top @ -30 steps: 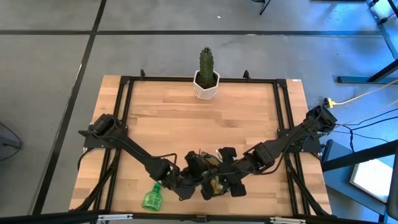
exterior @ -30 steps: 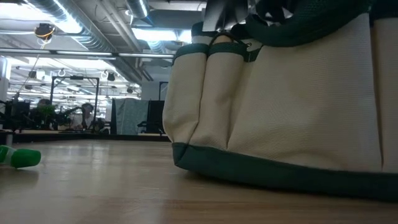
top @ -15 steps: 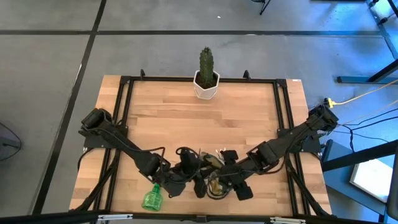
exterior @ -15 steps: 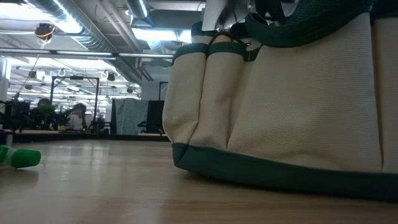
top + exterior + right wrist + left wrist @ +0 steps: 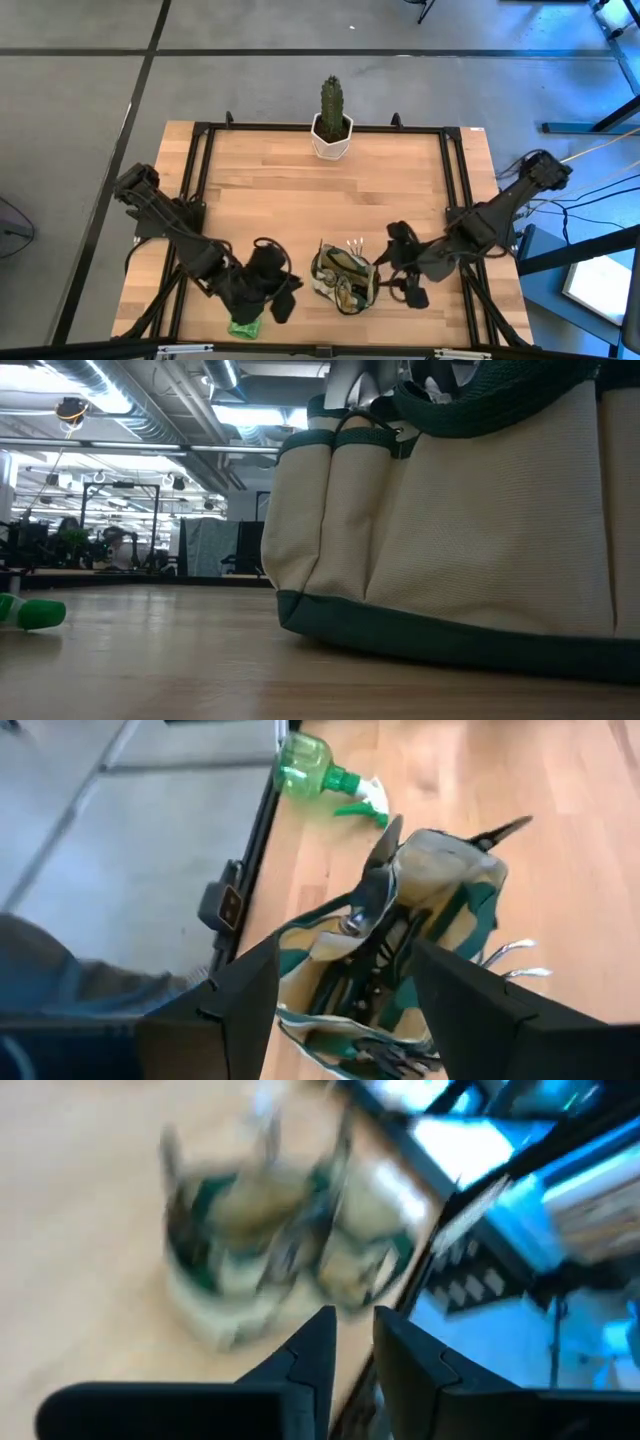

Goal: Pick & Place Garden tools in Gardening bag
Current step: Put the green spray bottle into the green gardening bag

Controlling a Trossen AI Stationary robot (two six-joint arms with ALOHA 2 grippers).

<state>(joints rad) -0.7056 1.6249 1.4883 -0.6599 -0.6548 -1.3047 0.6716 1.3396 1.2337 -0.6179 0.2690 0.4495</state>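
The olive-green and tan gardening bag [image 5: 345, 278] stands on its base on the wooden table near the front edge; it fills the right part of the low view [image 5: 450, 530]. Tool ends stick out of it: fork tines [image 5: 510, 958] and a metal blade [image 5: 383, 855]. The green spray bottle [image 5: 240, 326] lies on its side left of the bag, partly under my left arm, and shows in the right wrist view [image 5: 320, 770]. My left gripper [image 5: 283, 303] is shut and empty between bottle and bag. My right gripper [image 5: 392, 272] is open and empty, just right of the bag.
A green cactus in a white pot [image 5: 331, 122] stands at the middle of the table's far edge. Black frame rails [image 5: 457, 180] run along the table's sides. Bare wood lies between the bag and the cactus.
Both grippers have drawn away from the bag's top. My left gripper has gone toward the table's left and near edge, over the spray bottle. My right gripper has gone toward the table's right edge. The bag now shows uncovered and stays in place.
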